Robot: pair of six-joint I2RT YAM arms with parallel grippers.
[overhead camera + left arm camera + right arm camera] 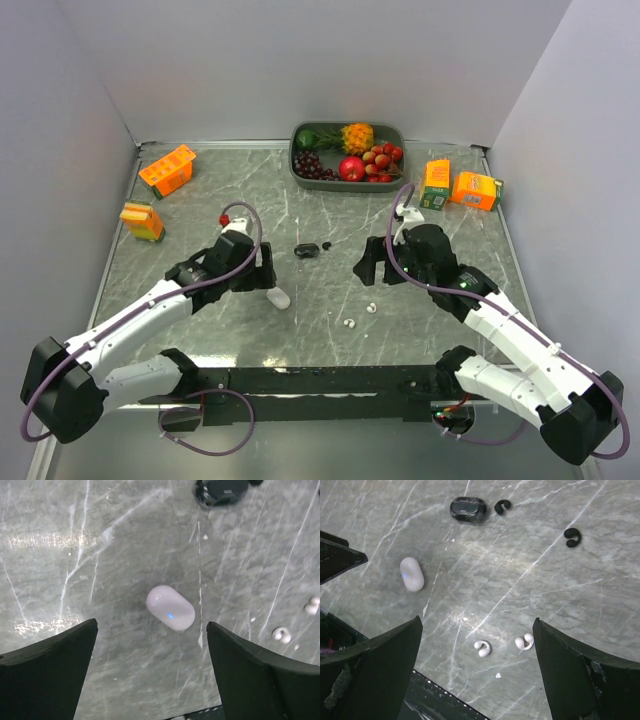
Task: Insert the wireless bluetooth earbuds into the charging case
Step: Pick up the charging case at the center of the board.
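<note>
Here, tiny glossy hooked earbuds (pixel 524 641) lie loose on the marbled desk (pixel 330 200).
White pair (pixel 482 648) near the right fingers (pixel 375 670), one black earbud (pixel 502 506) beside the black case (pixel 468 509), the other well apart; left fingers (pixel 50 670) by the white case (pixel 170 607); both sets spread, empty.

Both white-and-black jointed arms stretch forward from their bases and angle inward toward each other, wrists tipped downward. The black two-finger left pincer (pixel 152 625) points down, its fingers spread wide apart. The black two-finger right pincer (pixel 477 621) gapes equally wide.
</note>
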